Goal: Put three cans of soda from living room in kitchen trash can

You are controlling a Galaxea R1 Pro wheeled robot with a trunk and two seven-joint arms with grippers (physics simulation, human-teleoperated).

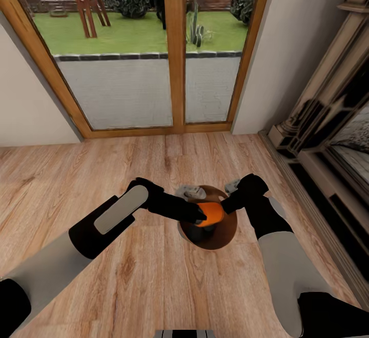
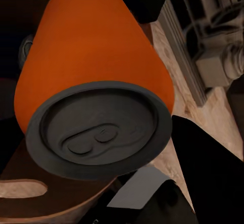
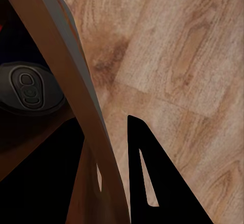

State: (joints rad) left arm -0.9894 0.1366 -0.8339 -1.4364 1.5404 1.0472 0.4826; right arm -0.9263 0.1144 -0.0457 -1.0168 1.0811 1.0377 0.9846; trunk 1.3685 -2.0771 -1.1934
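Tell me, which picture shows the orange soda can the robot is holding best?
The left wrist view: the orange cylindrical soda can looms close, dark lid and pull-tab plain. The head view shows it small, lying sideways between both arms above the round brown-lined bin. The right wrist view shows just another can's lid inside the bin.

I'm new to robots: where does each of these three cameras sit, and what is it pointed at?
Head view: high on the robot's head, looking down over both arms at the wood floor, the glass doors and the trash can.
Left wrist view: on the left arm, looking along the left gripper at the soda can close up.
Right wrist view: on the right arm, looking along a dark finger at the bin's rim.
Shared: the head and left wrist views both show the orange can.
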